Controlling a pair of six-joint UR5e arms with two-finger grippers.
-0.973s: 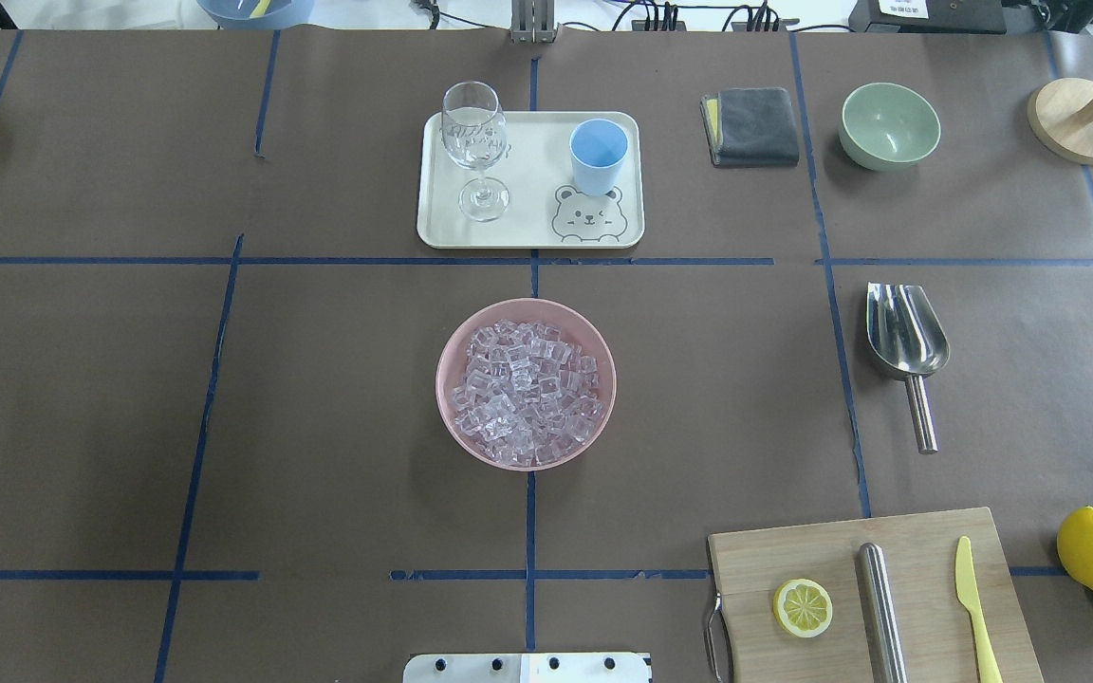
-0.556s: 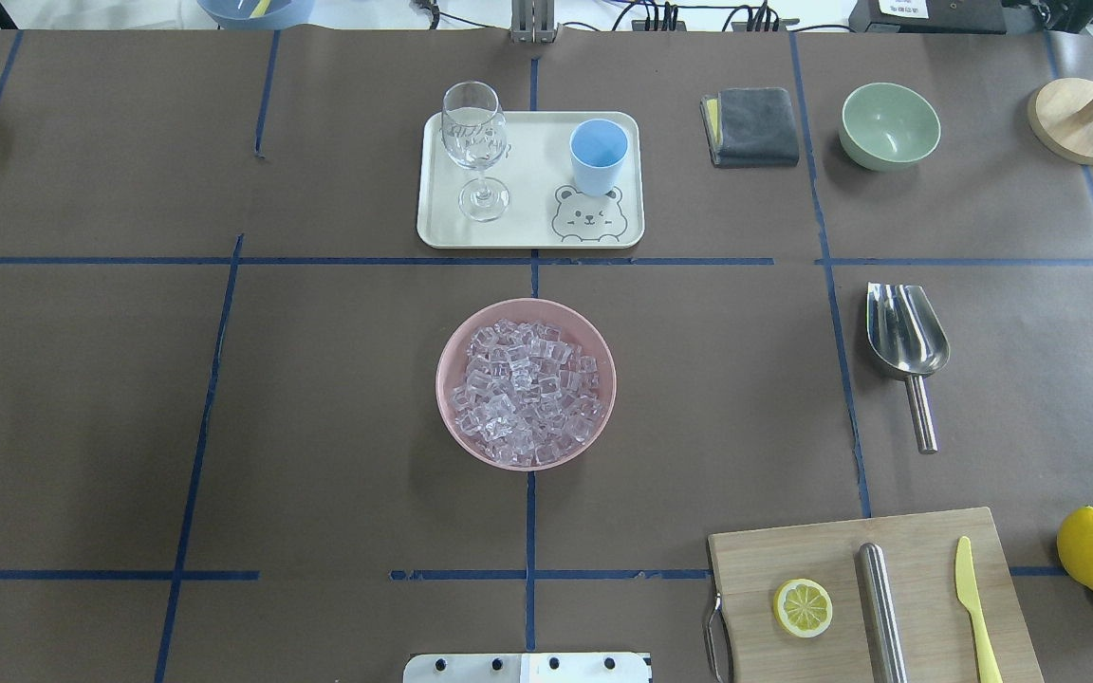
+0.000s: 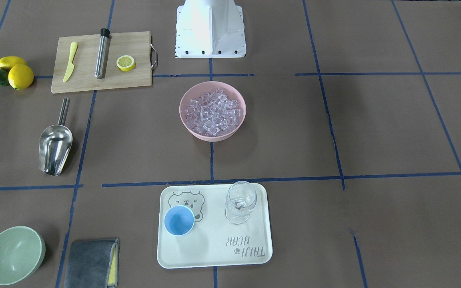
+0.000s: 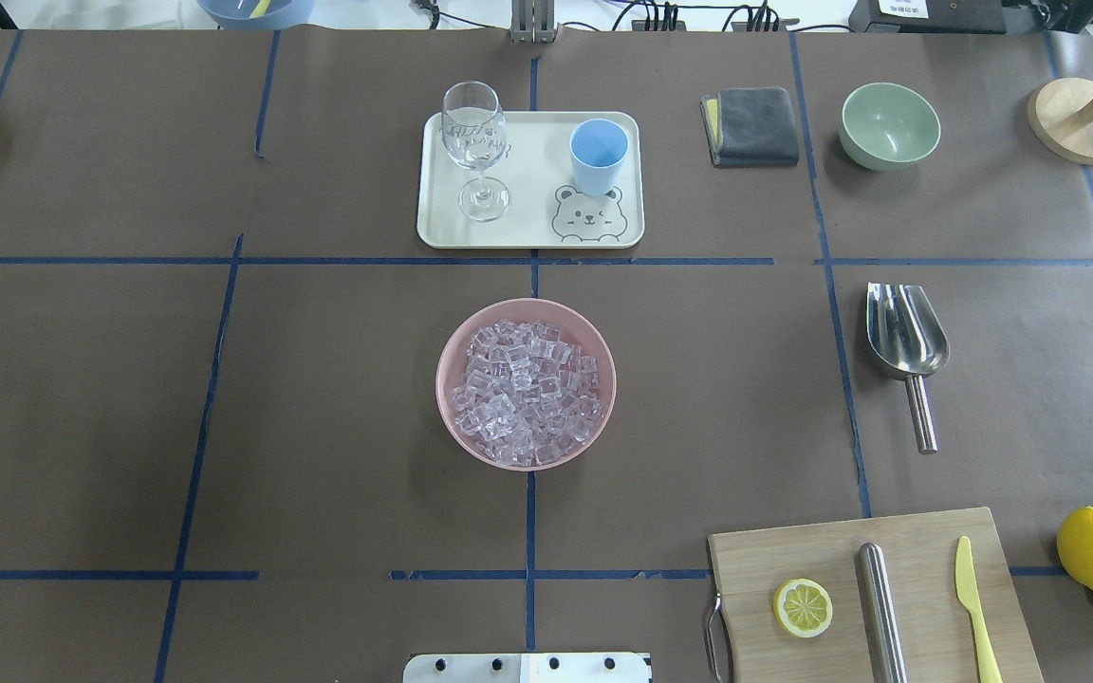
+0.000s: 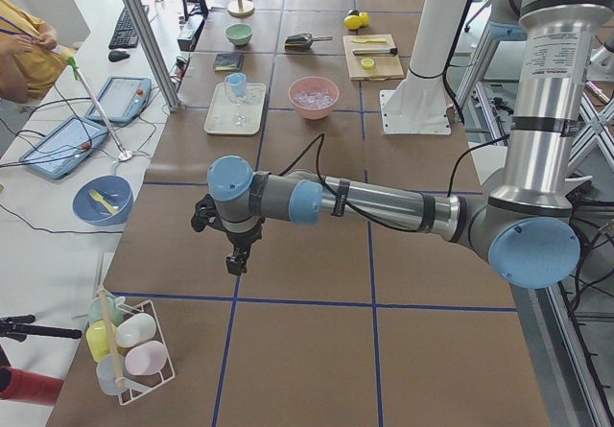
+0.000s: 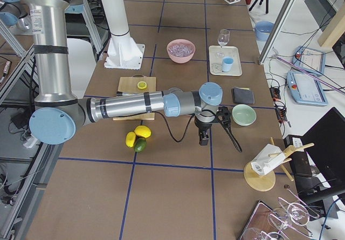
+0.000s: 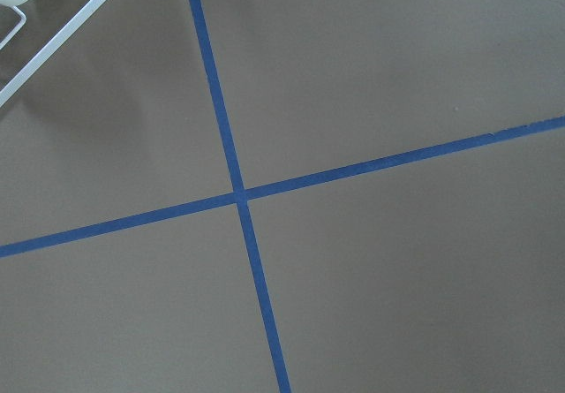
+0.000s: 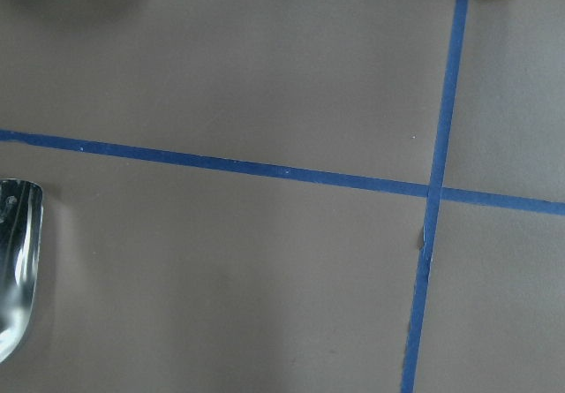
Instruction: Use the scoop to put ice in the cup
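The ice (image 4: 523, 394) fills a pink bowl (image 4: 442, 379) at the table's middle; both also show in the front view, ice (image 3: 213, 112) and bowl (image 3: 182, 114). The light-blue cup (image 4: 598, 152) stands upright on a cream tray (image 4: 527, 232) beside a stemmed glass (image 4: 476, 142). The steel scoop (image 4: 905, 332) lies on the table at the right, handle toward me; its trough edge shows in the right wrist view (image 8: 13, 269). My left gripper (image 5: 233, 259) and right gripper (image 6: 204, 138) show only in the side views, pointing down over bare table; both are empty, but I cannot tell whether they are open or closed.
A green bowl (image 4: 889, 123), a grey cloth (image 4: 753, 125) and a wooden stand (image 4: 1078, 119) sit at the far right. A cutting board (image 4: 793, 550) with a lemon half, steel cylinder and knife lies near right, lemons (image 4: 1092, 548) beside it. A wire rack (image 5: 129, 345) is at the left end.
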